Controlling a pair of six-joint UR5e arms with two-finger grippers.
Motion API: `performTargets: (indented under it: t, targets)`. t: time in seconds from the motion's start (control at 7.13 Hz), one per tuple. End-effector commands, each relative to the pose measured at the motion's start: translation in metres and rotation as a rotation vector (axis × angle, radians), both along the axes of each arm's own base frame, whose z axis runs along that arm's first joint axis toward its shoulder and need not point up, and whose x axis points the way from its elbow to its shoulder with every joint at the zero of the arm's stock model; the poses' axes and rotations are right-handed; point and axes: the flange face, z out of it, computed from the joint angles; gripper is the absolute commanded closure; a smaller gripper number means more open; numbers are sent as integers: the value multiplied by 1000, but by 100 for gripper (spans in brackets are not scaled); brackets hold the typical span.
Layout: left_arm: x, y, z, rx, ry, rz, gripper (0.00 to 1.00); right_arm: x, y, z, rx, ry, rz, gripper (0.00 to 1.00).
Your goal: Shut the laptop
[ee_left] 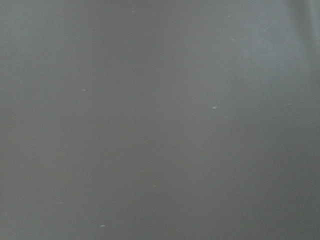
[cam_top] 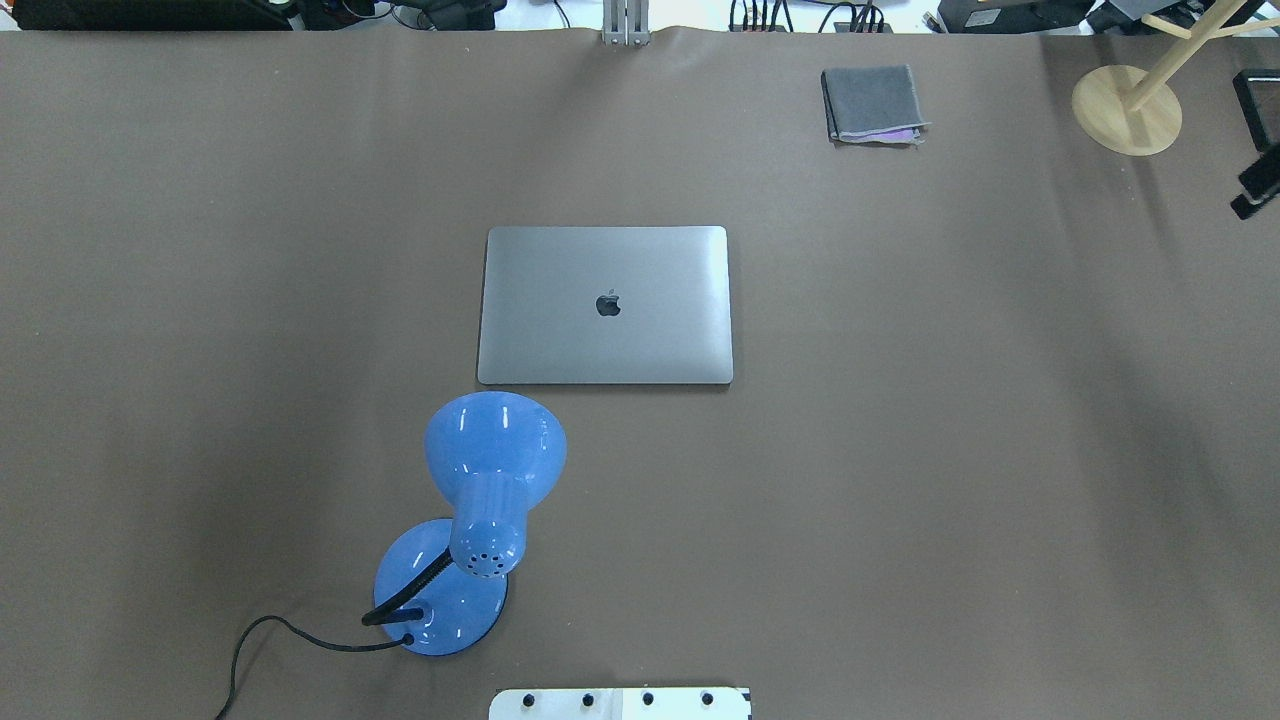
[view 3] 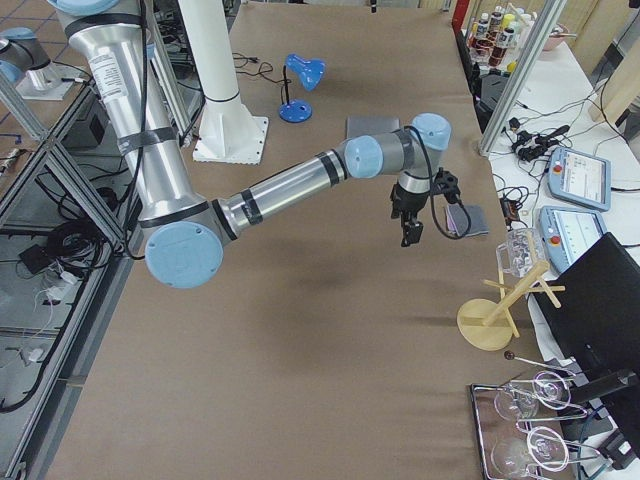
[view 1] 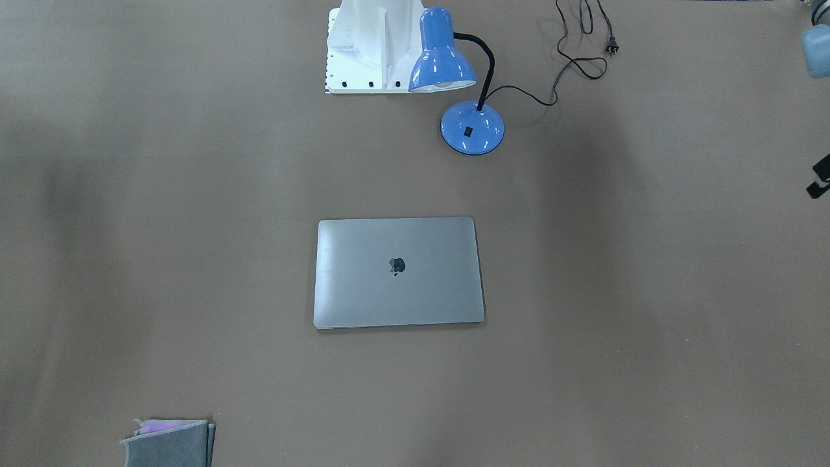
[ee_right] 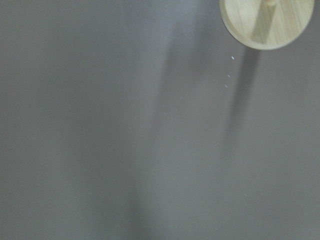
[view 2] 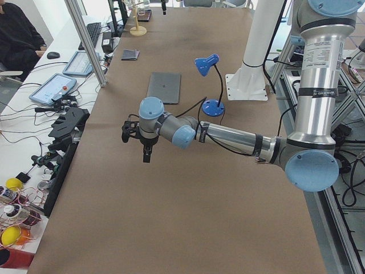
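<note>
The laptop (cam_top: 605, 304) is a space-grey notebook lying flat in the middle of the table with its lid down and the dark apple logo facing up; it also shows in the front view (view 1: 399, 272). My left gripper (view 2: 146, 153) hangs above bare table, well off to the laptop's side. My right gripper (view 3: 411, 230) hangs above the table on the other side, near the grey pouch. Only a black sliver of each shows at the edges of the front and overhead views. I cannot tell whether either is open or shut. The wrist views show only bare table and, in the right one, part of the round wooden stand.
A blue desk lamp (cam_top: 470, 520) with a black cord stands between the laptop and the robot's base. A grey felt pouch (cam_top: 872, 103) lies at the far right. A round wooden stand (cam_top: 1126, 110) is at the far right corner.
</note>
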Motion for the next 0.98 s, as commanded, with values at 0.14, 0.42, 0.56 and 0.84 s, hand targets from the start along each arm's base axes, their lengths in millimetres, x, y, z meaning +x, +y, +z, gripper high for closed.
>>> performTargets:
  t: [0.14, 0.42, 0.56, 0.84]
  targets:
    - [-34, 22, 37, -71, -36, 32, 2, 46, 43, 61, -68, 4, 20, 0]
    - [-51, 28, 59, -114, -30, -4, 2, 47, 62, 79, -118, -26, 31, 0]
    - [-52, 31, 63, -127, -27, -8, 2, 49, 63, 80, -120, -31, 36, 0]
    - [-44, 35, 60, -141, 66, 3, 2, 49, 62, 78, -119, -36, 37, 0]
